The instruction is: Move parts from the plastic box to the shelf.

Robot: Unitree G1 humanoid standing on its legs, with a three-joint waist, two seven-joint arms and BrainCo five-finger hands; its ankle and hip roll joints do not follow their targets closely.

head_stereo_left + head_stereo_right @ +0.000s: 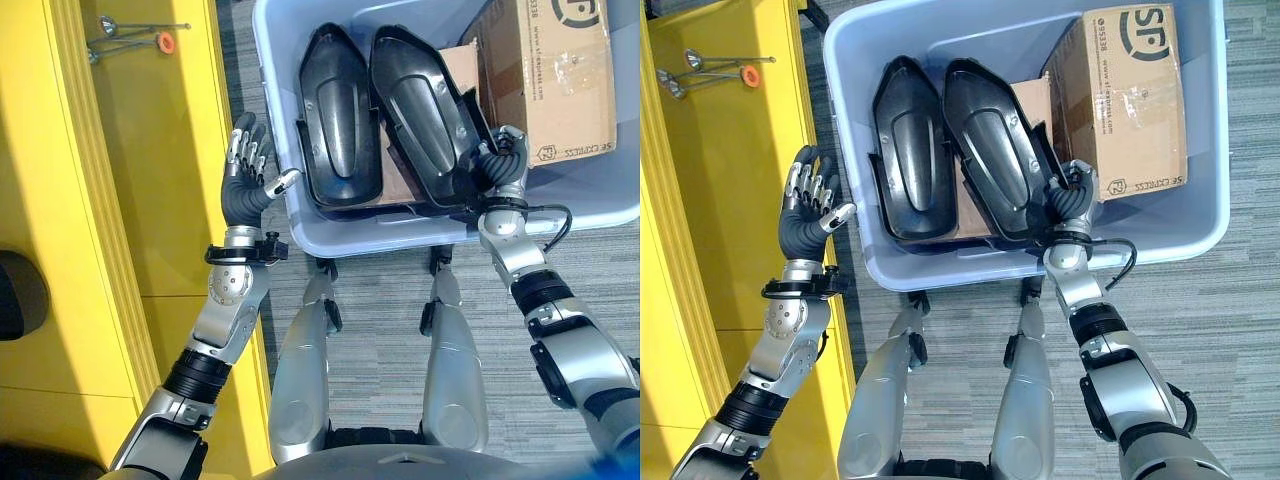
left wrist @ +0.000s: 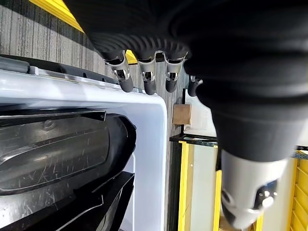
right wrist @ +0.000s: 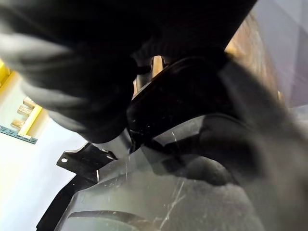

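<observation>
Gripping black part (image 1: 995, 150), right fingers (image 1: 1083, 183).

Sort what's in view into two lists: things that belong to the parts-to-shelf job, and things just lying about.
Job:
plastic box
two black parts in it
yellow shelf
right hand at the right-hand part
left hand open beside the box

Lying about:
cardboard box
metal tools on the shelf

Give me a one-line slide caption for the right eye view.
Right hand grips the right black part in the plastic box; left hand open beside it, above the yellow shelf.
</observation>
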